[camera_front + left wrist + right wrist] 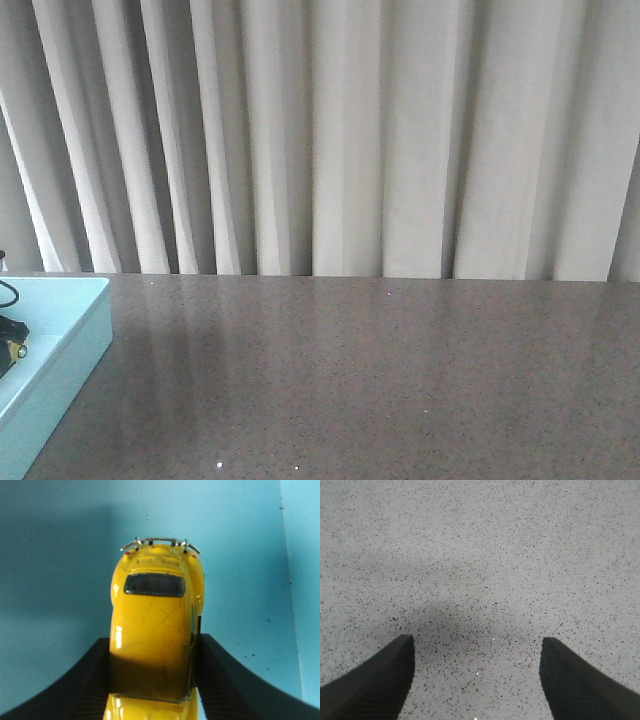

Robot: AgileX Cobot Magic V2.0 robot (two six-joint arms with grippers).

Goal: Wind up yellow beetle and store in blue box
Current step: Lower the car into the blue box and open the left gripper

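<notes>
Yellow beetle pinched over the blue box

Yellow and glossy, the beetle fills the middle of the left wrist view, seen from above along its length. Its rounded roof shows fine scratches and a bright highlight along one side. A dark oval window sits in the curved body, and past it a thin chrome bumper arcs across the far end, with two small red dots beside it. The wheels are hidden under the body.

The left claw pinches the beetle by its flanks: the two black ribbed fingers press against either side of the car, with the nearer part of the roof in shadow between them. Behind the car lies the plain turquoise floor of the box, speckled with a few dark specks, and a paler wall rises along one edge. Whether the wheels touch the floor cannot be told.

In the front view the box sits at the far left of the grey speckled table, cut by the frame edge, with a dark bit of the left arm showing over it. Pale curtains hang behind.

The right claw hangs spread wide over bare table, its two dark fingers well apart and holding nothing.
</notes>
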